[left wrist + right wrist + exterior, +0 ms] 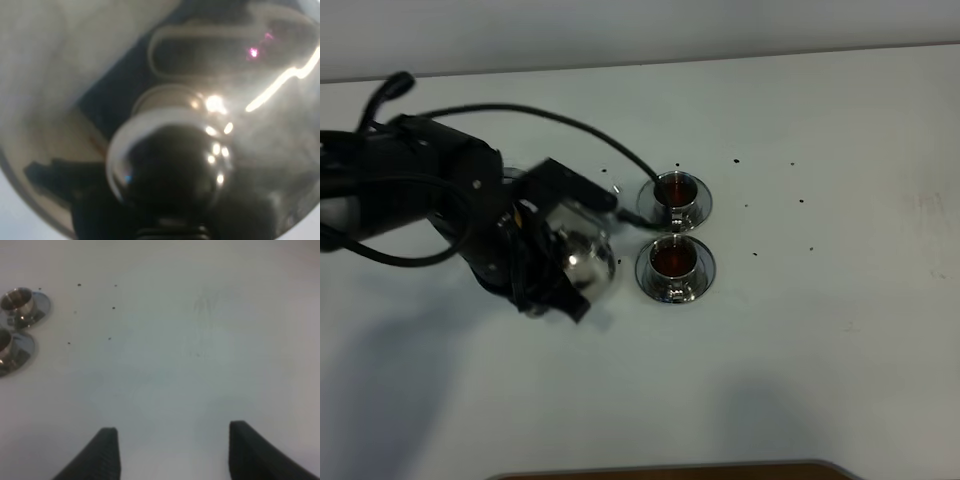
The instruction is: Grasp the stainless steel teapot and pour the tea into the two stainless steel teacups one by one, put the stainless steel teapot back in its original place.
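Note:
The stainless steel teapot is held in my left gripper, just left of the two stainless steel teacups. Its thin spout points toward the cups. In the left wrist view the teapot's lid and knob fill the frame, and the fingers are not visible there. The far cup and the near cup stand on their saucers, and both hold dark reddish-brown tea. My right gripper is open and empty over bare table, with the cups far off to one side. The teapot's disc is hidden behind the left arm.
A black cable arcs from the left arm over the table toward the far cup. Small dark specks dot the white table right of the cups. A brown edge shows at the front.

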`<action>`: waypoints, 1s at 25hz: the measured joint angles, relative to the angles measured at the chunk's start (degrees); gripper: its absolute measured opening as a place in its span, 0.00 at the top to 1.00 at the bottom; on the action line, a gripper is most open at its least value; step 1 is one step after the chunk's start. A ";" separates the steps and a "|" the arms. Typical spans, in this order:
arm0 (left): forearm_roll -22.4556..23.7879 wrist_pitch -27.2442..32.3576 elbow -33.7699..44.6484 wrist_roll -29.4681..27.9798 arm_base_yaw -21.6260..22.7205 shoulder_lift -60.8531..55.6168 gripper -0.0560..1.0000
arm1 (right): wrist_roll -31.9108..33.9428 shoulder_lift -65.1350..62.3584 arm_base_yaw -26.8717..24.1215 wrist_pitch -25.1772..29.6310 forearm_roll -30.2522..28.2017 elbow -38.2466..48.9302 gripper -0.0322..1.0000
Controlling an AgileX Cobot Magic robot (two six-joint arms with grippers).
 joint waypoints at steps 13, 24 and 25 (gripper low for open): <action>4.78 3.24 -7.83 -18.43 11.31 -1.83 0.72 | 0.00 0.00 0.00 0.00 0.00 0.00 0.50; 5.02 -0.48 -12.90 -20.50 14.31 7.73 0.72 | 0.00 0.00 0.00 0.00 0.00 0.00 0.50; 5.02 0.46 -14.79 -20.50 14.39 9.21 0.72 | 0.00 0.00 0.00 0.00 0.00 0.00 0.50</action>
